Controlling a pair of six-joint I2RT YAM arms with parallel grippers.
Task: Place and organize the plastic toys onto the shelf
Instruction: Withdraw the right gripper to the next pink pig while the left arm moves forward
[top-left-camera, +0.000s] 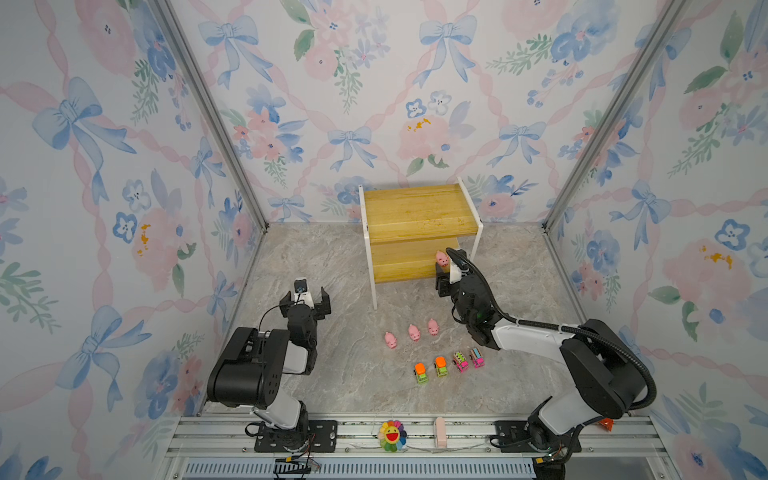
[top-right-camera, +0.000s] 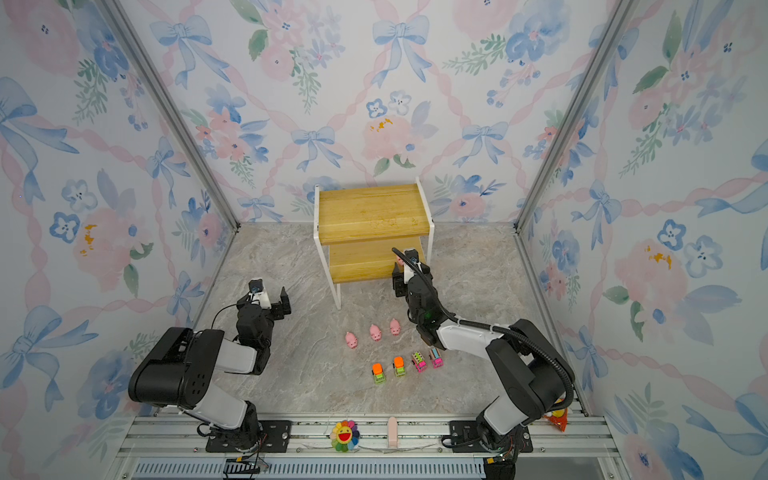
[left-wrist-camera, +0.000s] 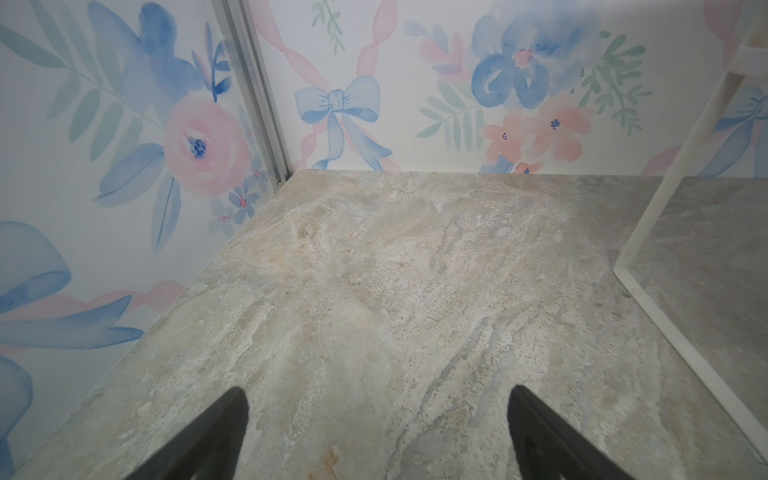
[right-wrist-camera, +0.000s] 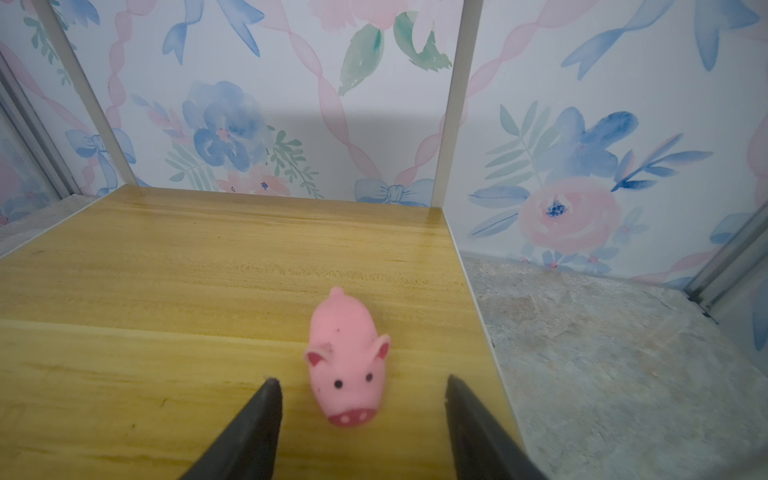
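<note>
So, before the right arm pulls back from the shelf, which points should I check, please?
1. Right gripper open, not touching the pig: ok.
2. Pig upright on the lower board of the shelf: ok.
3. Pig fully on the board, though near its side edge: ok.
4. Left gripper open and empty: ok.
5. All toys on the shelf: not ok; three pigs and four trucks stand on the table.

A rainbow smiling flower plush (top-left-camera: 392, 434) and a small pale pink block (top-left-camera: 439, 432) sit on the metal rail (top-left-camera: 208, 434) before the marble worktop (top-left-camera: 332, 374).
</note>
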